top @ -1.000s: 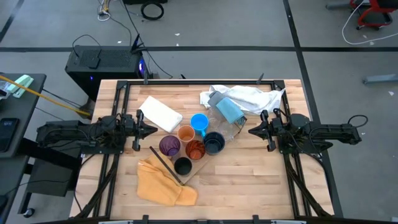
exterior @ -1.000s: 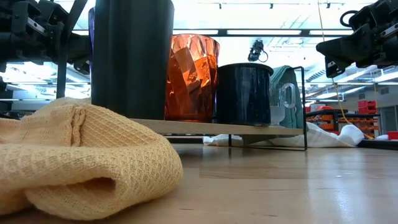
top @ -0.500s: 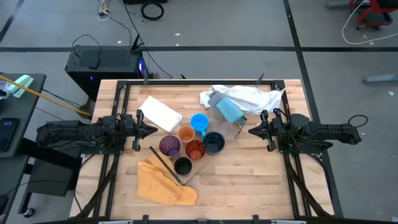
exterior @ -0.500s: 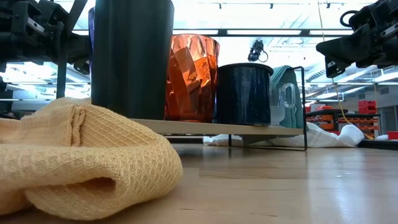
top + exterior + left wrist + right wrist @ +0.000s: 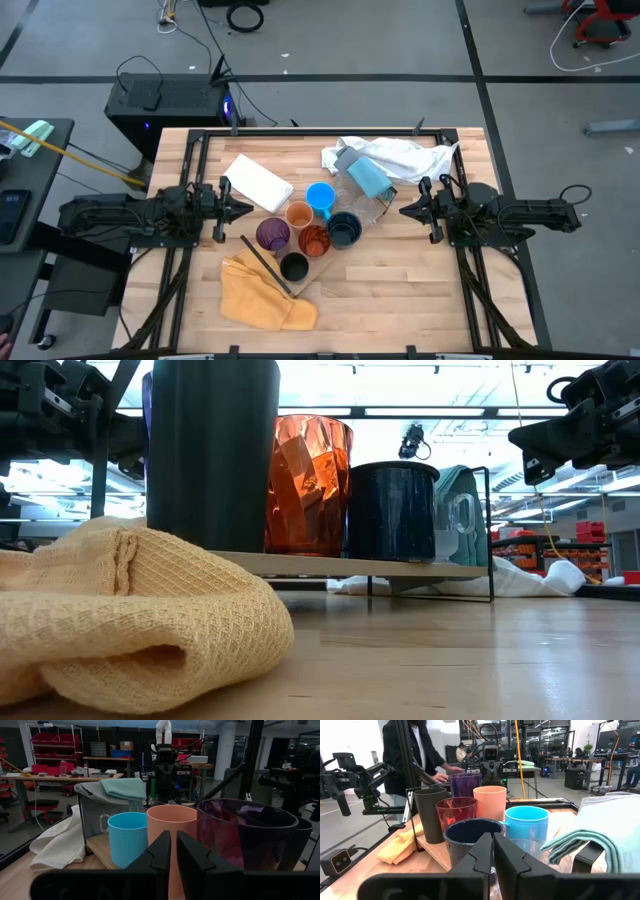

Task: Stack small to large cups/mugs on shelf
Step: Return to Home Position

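Six coloured cups stand on the shelf [image 5: 350, 565] at the middle of the counter [image 5: 400, 290]: black cup [image 5: 293, 266] nearest, then tumbler [image 5: 314, 241] and purple cup [image 5: 272, 234], blue mug [image 5: 320, 196] farthest. Judged light, rigid, slick; best taken at the rim wall. The left claw [image 5: 247, 209] and right claw [image 5: 403, 211] hang clenched and empty, one on either side.

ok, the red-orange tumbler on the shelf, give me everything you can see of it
The red-orange tumbler is translucent and plastic-looking, its faceted walls widening to an open rim. It stands upright, apparently empty, on the pale wooden shelf, between the taller black cup and the shorter dark blue mug, close to both; contact cannot be told. The purple cup and small orange cup stand on its left-arm side. The left gripper and right gripper are well clear of it.
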